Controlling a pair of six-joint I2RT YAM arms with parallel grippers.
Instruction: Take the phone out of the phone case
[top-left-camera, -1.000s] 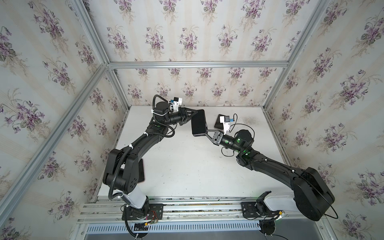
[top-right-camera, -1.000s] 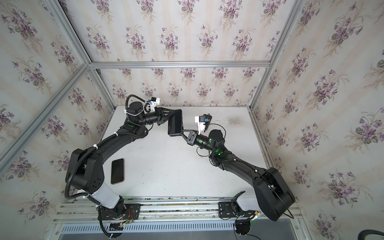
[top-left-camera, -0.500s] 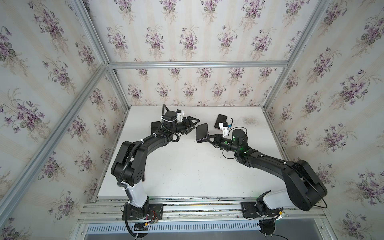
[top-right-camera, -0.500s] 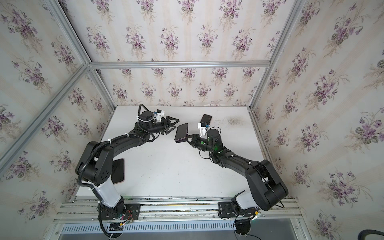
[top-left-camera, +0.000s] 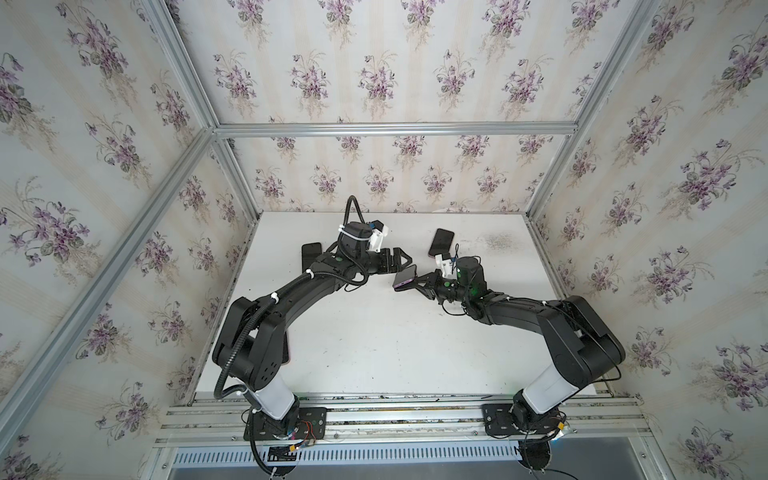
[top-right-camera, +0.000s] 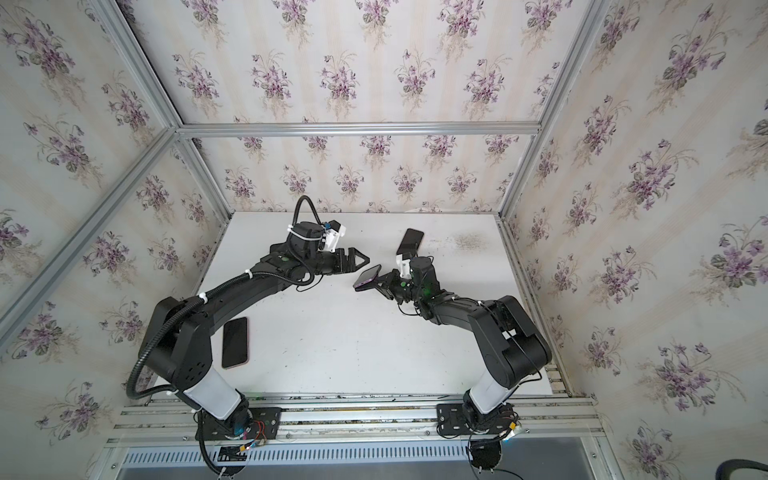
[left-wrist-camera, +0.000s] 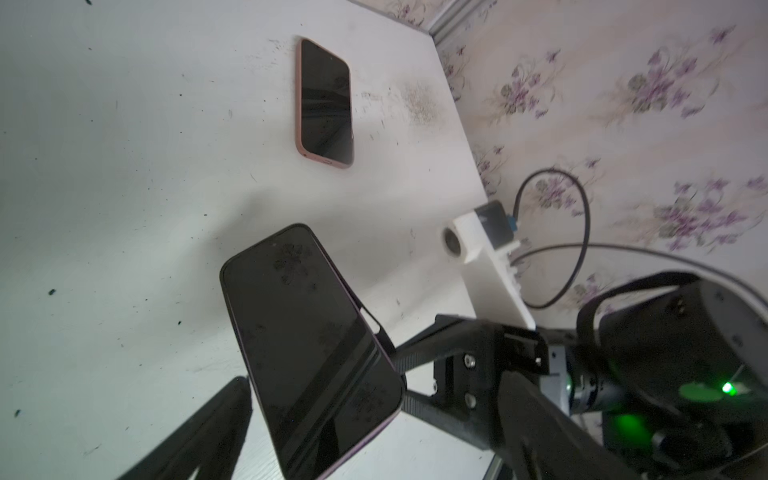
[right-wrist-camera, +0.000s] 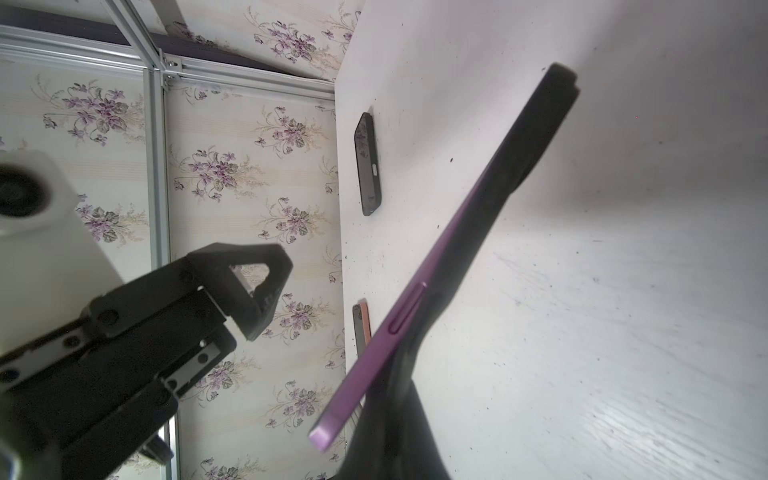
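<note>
The phone (top-left-camera: 405, 277) (top-right-camera: 368, 276) is purple-edged with a dark screen and hangs tilted above the table's middle. My right gripper (top-left-camera: 417, 281) (top-right-camera: 380, 279) is shut on one of its ends. In the right wrist view the purple edge (right-wrist-camera: 415, 303) lies against the black phone case (right-wrist-camera: 536, 137), which still wraps the far end. My left gripper (top-left-camera: 405, 262) (top-right-camera: 360, 262) stands open just beside the phone's free end, touching nothing. The left wrist view shows the screen (left-wrist-camera: 307, 345) between my spread fingers (left-wrist-camera: 216, 424).
A pink-cased phone (top-left-camera: 441, 243) (left-wrist-camera: 325, 104) lies at the back of the white table (top-left-camera: 374, 353). A black phone (top-left-camera: 311, 254) (right-wrist-camera: 368, 166) lies at the back left. Another pink-edged phone (top-right-camera: 235, 341) lies by the left arm's base. Wallpapered walls close in three sides.
My left gripper let go of the phone and opened wide. Both arms came down lower over the table; the right gripper kept the phone.
</note>
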